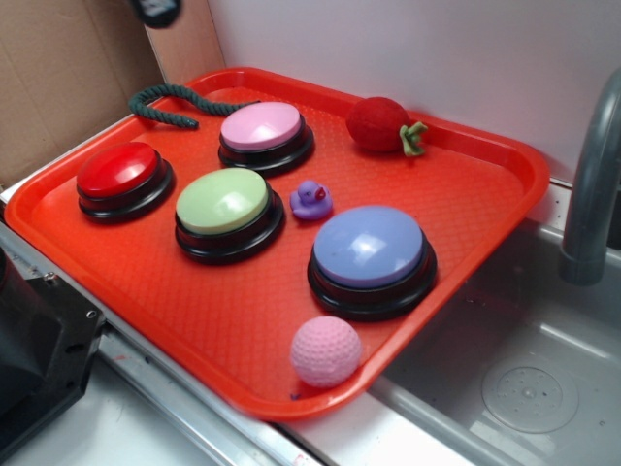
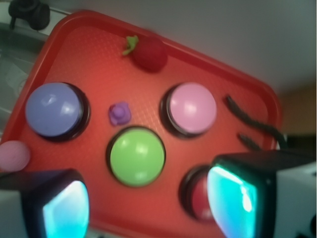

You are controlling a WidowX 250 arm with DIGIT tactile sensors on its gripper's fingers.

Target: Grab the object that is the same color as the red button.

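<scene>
While I scan the exterior view from left to right, I see the red tray (image 1: 466, 252) carrying everything, its right side hanging over a metal sink (image 1: 529, 388). By the tray's left edge sits the red button (image 1: 118, 170) on its black base, with a dark green rope (image 1: 165, 105) curled at the far left corner behind it. Next comes the green button (image 1: 222, 201), and beyond it, toward the far edge, the pink button (image 1: 261, 126). A small purple duck (image 1: 311, 200) stands in the middle, between green, pink and the blue button (image 1: 370, 247), which sits nearer the right edge. At the near corner a pink dimpled ball (image 1: 326, 351) rests against the rim. The plush strawberry (image 1: 378, 124) lies near the far edge, right of the pink button, green stem pointing right, well apart from the red button. On the wrist view I have the gripper (image 2: 148, 203) high above the tray's edge, its fingers (image 2: 233, 196) spread wide and holding nothing, the right one partly covering the red button; the strawberry shows near the top of that picture.
</scene>
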